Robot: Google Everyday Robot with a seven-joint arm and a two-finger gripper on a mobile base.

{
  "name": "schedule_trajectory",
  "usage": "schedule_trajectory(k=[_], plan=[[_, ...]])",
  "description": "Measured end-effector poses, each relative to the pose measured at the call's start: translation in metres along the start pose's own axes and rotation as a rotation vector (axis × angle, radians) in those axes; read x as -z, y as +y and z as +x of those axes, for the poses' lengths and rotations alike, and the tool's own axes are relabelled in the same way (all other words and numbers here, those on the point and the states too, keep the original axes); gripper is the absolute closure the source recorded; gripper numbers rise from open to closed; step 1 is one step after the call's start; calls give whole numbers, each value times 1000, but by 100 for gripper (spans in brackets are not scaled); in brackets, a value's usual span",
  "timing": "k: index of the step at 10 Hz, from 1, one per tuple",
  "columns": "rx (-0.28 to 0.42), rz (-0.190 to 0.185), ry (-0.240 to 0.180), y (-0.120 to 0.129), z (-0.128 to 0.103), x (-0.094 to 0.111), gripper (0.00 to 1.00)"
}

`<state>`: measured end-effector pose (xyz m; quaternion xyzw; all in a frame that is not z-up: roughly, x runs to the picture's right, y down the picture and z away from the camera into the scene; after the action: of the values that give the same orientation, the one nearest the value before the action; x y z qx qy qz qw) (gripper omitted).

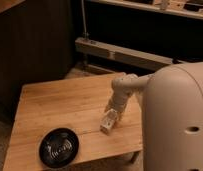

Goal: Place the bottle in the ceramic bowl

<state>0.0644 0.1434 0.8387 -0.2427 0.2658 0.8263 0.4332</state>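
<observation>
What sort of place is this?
Probably an indoor lab or test room: low pale wooden table, long grey metal rail behind it, dark panelled wall. The robot's claw is over the table, at a small whitish plastic bottle.
</observation>
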Motion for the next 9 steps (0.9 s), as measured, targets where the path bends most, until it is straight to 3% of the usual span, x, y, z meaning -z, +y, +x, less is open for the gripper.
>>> schedule_trajectory(k=[2,8,9], plan=[[7,14,14,2,0,-9,39],[55,45,30,18,4,-19,96],[83,43,19,27,7,-14,100]])
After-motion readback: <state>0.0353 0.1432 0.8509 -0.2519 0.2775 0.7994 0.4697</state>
